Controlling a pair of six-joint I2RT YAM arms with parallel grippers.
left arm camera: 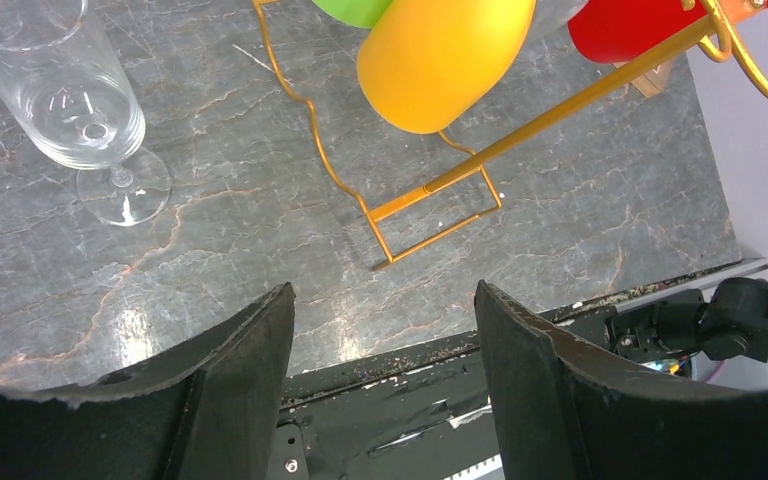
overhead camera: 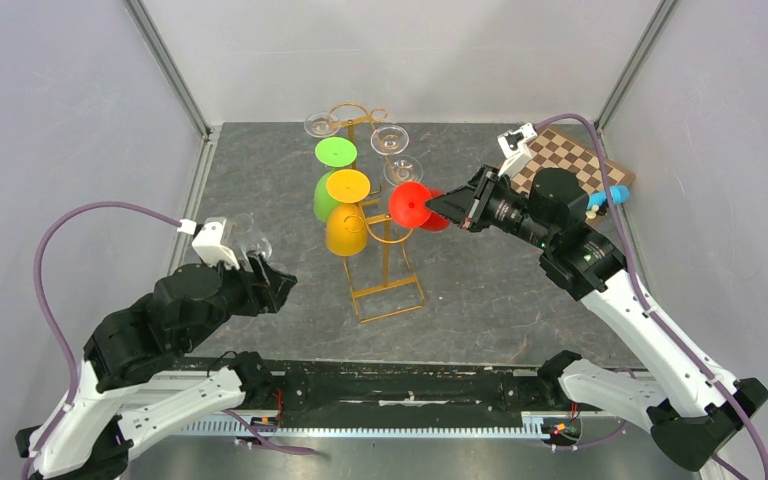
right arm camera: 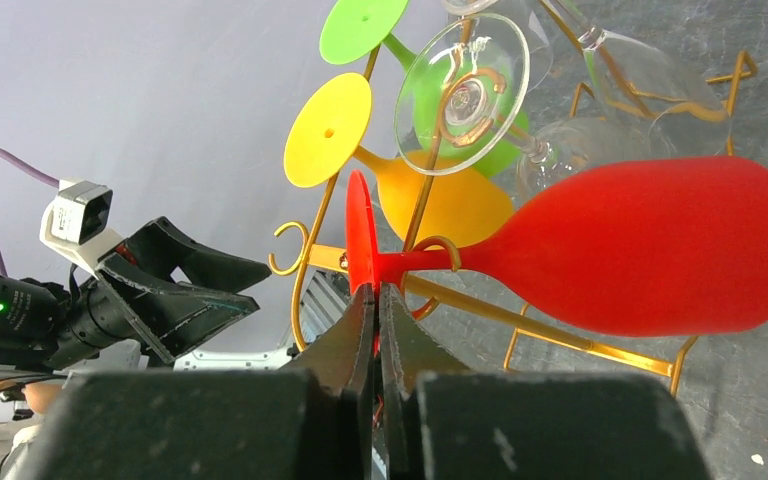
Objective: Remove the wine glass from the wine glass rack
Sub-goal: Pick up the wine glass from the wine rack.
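The gold wine glass rack (overhead camera: 391,291) stands mid-table, with coloured and clear glasses hanging upside down from its hooks. A red wine glass (overhead camera: 410,203) hangs at its right side, the stem in a loop hook. My right gripper (overhead camera: 432,207) is shut on the thin edge of that glass's round red foot (right arm camera: 362,230); the red bowl (right arm camera: 660,245) juts right over the gold rail (right arm camera: 560,336). My left gripper (left arm camera: 382,292) is open and holds nothing. It hovers high at the near left, apart from the rack (left arm camera: 430,186).
Yellow (overhead camera: 346,228) and green (overhead camera: 328,192) glasses hang on the rack's left side, and clear ones (overhead camera: 390,140) at the back. A clear flute (left arm camera: 70,100) stands on the table by the left gripper. A chessboard (overhead camera: 570,160) lies back right.
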